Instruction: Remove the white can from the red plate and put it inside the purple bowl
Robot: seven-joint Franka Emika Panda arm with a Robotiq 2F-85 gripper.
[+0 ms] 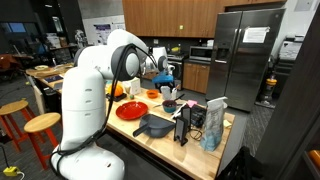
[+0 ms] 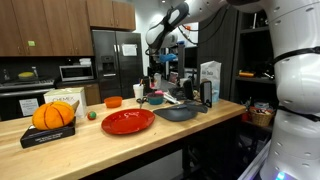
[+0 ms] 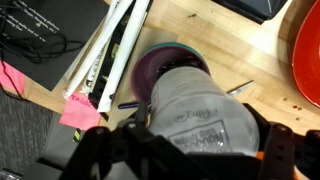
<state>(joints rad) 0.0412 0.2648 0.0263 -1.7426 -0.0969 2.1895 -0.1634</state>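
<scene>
Above one purple bowl (image 3: 147, 68), the gripper (image 3: 195, 148) clasps one white can (image 3: 195, 100) (one red plate (image 3: 311, 50) beside).

No readable text, markings on white can (image 3: 200, 112) too blurred

1. A pumpkin (image 2: 54, 115) is sitting on a black box (image 2: 45, 135) on the wooden counter (image 2: 80, 142).
2. A dark grey pan (image 2: 176, 113) is lying near the counter's edge.
3. A steel refrigerator (image 2: 115, 60) is standing behind, with a microwave (image 2: 76, 72) sitting beside it.
4. Wooden stools (image 1: 42, 123) are standing on the floor.
</scene>
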